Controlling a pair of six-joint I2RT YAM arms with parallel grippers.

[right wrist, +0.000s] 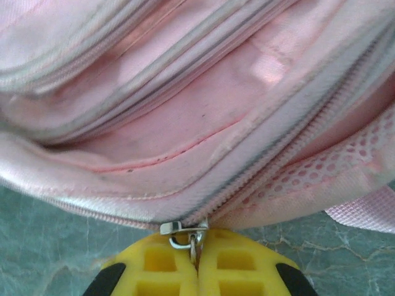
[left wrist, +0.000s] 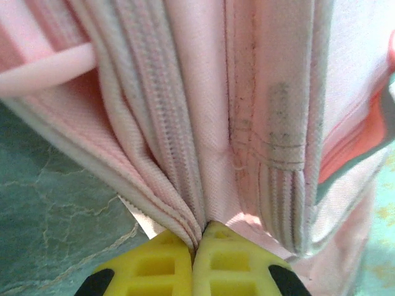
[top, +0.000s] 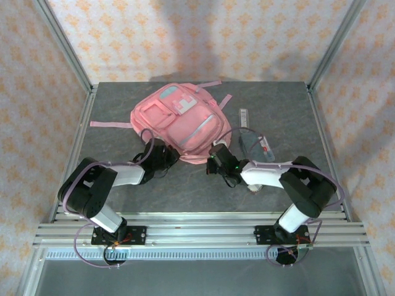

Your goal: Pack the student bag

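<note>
**Spotter:** Where's the bag?

**Op:** The bag [top: 180, 120] is lying flat mid-table [top: 111, 108], pockets up and straps trailing off to the left and back. I've got both arms reaching in at its near edge.

**Spotter:** What's the step?

**Op:** Opening it, by my read — nothing looks packed yet. My left gripper [left wrist: 197, 242] is pinched tight on a fold of pink fabric right beside a zip, holding the bag down. My right gripper [right wrist: 197, 250] is clamped on the zip pull [right wrist: 185, 233], with its little metal ring caught between the yellow fingers.

**Spotter:** And the next move?

**Op:** I'd say I draw the pull along the zip [right wrist: 271, 160] while the left keeps the cloth taut. I need to follow the curve of the track, because a straight tug would likely just drag the whole bag. The pinch on that ring is small, so it could slip.

**Spotter:** And what goes in?

**Op:** There's a clear pouch [top: 252, 145] just right of the bag, and a slim pale strip [top: 244, 117] behind it, both near the right arm.

**Spotter:** Can you read anything?

**Op:** No. The light blue and white patch [top: 176, 98] shows no lettering I can make out, and the marks on the strip and pouch are too small to read.
</note>
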